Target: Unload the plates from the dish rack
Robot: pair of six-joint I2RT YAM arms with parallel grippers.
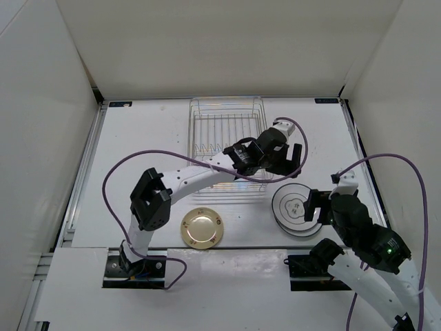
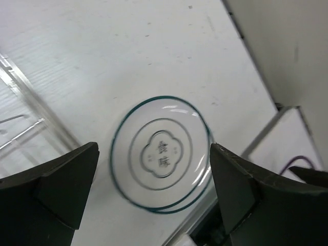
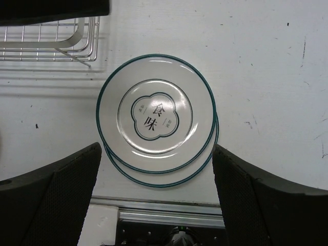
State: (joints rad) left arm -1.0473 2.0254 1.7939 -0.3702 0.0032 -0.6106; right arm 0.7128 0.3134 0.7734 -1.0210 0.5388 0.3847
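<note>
Looking down from the top camera: dish rack (image 1: pixel 227 141) sits upper centre of the frame on the white table (image 1: pixel 138 138). All three plates lie flat on the table, outside the rack.

- Tan plate (image 1: pixel 201 228): lower centre, alone, just right of the left arm's base, just below the rack.
- Two white plates (image 1: pixel 295 207) with dark rings: stacked right of centre, just below the rack's lower right corner. Right wrist view shows the top one shifted slightly up and left, so the lower rim peeks out at bottom right.

Left gripper (image 1: pixel 288 164): reaches across the rack's lower right corner and hangs above the white stack. Jaws spread wide and holding nothing; its wrist view shows the stack between the two fingers (image 2: pixel 51 189), below them, slightly blurred.

Right gripper (image 1: pixel 313 209): just right of the stack in the top view. Jaws spread wide and holding nothing; its wrist view frames the stack between both fingers, with a rack corner in the upper left.
</note>
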